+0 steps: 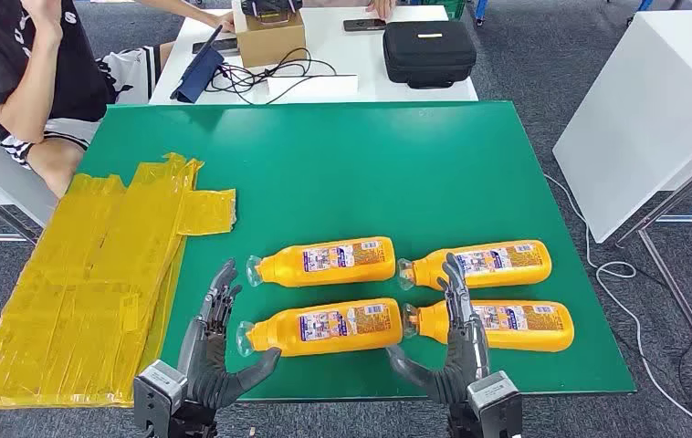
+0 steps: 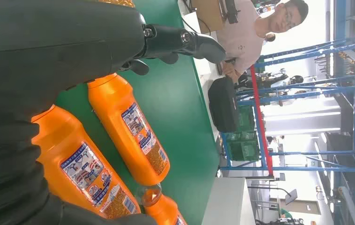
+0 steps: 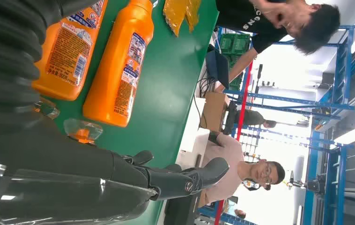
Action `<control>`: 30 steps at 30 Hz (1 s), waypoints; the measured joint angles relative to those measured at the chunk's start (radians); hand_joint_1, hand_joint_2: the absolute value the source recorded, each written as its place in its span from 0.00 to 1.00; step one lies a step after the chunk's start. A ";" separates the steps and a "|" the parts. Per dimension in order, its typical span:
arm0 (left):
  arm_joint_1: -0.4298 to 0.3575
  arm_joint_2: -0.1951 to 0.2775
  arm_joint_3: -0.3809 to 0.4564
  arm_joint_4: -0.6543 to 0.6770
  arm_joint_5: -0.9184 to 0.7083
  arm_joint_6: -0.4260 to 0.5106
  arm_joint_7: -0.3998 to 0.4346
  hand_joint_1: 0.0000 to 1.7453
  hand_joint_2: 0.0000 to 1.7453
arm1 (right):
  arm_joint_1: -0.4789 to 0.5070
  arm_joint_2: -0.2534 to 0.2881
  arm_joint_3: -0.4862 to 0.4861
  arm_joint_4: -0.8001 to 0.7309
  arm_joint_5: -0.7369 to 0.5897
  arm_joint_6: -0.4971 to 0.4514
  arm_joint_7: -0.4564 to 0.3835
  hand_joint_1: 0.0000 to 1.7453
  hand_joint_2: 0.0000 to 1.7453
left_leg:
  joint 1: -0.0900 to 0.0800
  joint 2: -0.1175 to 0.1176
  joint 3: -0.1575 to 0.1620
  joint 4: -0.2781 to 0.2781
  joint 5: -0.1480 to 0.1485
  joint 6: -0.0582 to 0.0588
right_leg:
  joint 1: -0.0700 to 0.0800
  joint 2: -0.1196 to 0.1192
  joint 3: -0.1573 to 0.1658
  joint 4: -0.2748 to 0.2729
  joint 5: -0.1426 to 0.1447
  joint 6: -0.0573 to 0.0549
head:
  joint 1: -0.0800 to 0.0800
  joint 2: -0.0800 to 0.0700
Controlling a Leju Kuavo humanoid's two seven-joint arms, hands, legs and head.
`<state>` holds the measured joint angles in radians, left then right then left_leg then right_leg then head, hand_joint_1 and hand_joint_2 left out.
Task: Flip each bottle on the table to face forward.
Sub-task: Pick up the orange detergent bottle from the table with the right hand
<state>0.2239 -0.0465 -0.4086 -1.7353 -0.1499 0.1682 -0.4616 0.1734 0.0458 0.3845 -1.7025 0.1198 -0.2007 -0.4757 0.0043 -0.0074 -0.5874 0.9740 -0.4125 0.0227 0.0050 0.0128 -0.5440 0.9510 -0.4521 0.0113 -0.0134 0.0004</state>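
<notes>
Bottles [image 1: 325,262]: four, glossy orange plastic, lying flat; table [image 1: 324,173] matte green.

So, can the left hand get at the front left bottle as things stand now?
Probably yes. The left hand is open beside the cap end of the front left bottle, and nothing lies between them on the green table.

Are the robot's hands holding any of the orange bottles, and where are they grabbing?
Nothing is held. The left hand and right hand are open, at either end of the near-left bottle, fingers apart.
</notes>
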 joint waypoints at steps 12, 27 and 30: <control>0.000 0.000 0.000 0.000 0.000 0.000 0.000 0.00 1.00 | 0.000 0.000 0.000 0.000 0.000 0.000 0.000 0.00 1.00 | 0.000 0.000 0.000 0.000 0.000 0.000 | 0.000 0.000 0.000 0.000 0.000 0.000 | 0.000 0.000; 0.000 0.000 0.000 0.000 0.000 0.000 0.000 1.00 1.00 | 0.000 0.000 0.000 0.000 0.000 0.000 0.000 1.00 1.00 | 0.000 0.000 0.000 0.000 0.000 0.000 | 0.000 0.000 0.000 0.000 0.000 0.000 | 0.000 0.000; 0.000 0.000 0.000 0.000 0.000 0.000 0.000 1.00 1.00 | 0.000 0.000 0.000 0.000 0.000 0.000 0.000 1.00 1.00 | 0.000 0.000 0.000 0.000 0.000 0.000 | 0.000 0.000 0.000 0.000 0.000 0.000 | 0.000 0.000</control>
<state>0.2239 -0.0465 -0.4086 -1.7353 -0.1499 0.1682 -0.4616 0.1734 0.0458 0.3845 -1.7025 0.1198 -0.2007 -0.4757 0.0043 -0.0074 -0.5874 0.9740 -0.4125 0.0227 0.0050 0.0128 -0.5440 0.9510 -0.4521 0.0113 -0.0133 0.0004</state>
